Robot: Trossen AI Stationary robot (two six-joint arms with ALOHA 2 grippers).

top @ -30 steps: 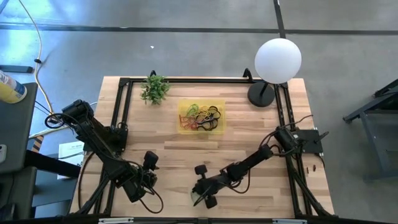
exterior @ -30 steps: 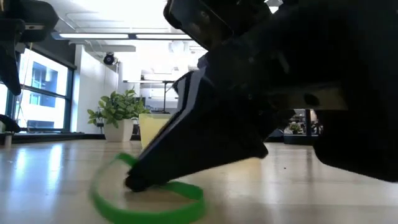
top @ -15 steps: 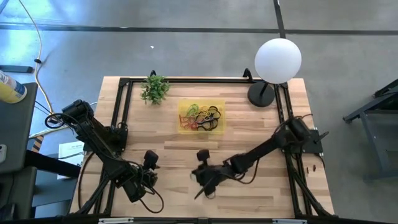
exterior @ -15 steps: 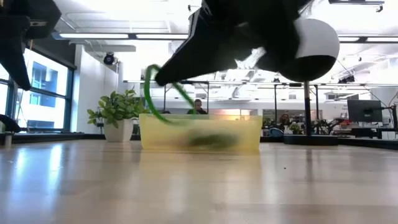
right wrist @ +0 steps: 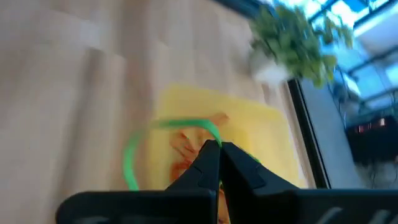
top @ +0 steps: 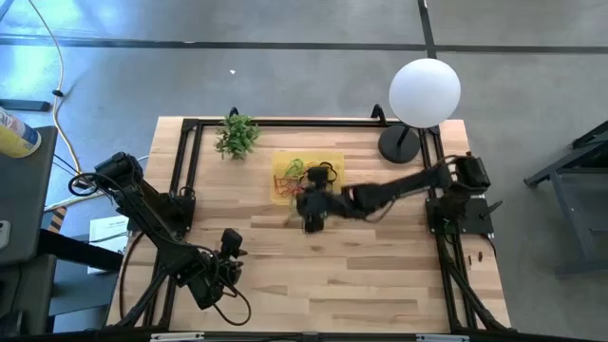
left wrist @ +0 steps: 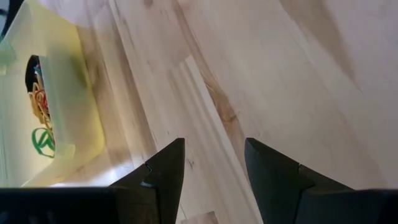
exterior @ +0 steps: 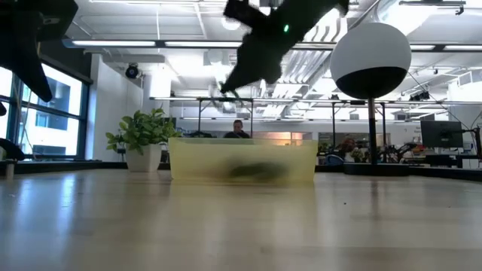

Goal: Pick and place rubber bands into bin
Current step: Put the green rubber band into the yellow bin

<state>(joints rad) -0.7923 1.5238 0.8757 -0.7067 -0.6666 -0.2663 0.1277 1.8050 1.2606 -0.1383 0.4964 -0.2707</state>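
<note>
Reaching across the wooden surface [top: 380,256] from the right, the right tool [top: 310,215] hangs at the near edge of the bin [top: 281,168], raised above the wood. Its fingers are pinched together on a green rubber band [right wrist: 140,142], which loops out from the tips over the bin's yellow floor in the right wrist view. The bin sits toward the far middle of the surface, with a heap of rubber bands [top: 309,179] in red, green, orange and black lying inside it. From table height the bin [exterior: 242,159] shows as a low translucent yellow wall, the right arm above it. A small green plant [top: 236,136] stands just left of the bin at the far edge, and a white globe lamp [top: 425,92] stands at the far right corner. The left tool [left wrist: 211,163] waits near the near left corner, its fingers standing apart with nothing between them.
</note>
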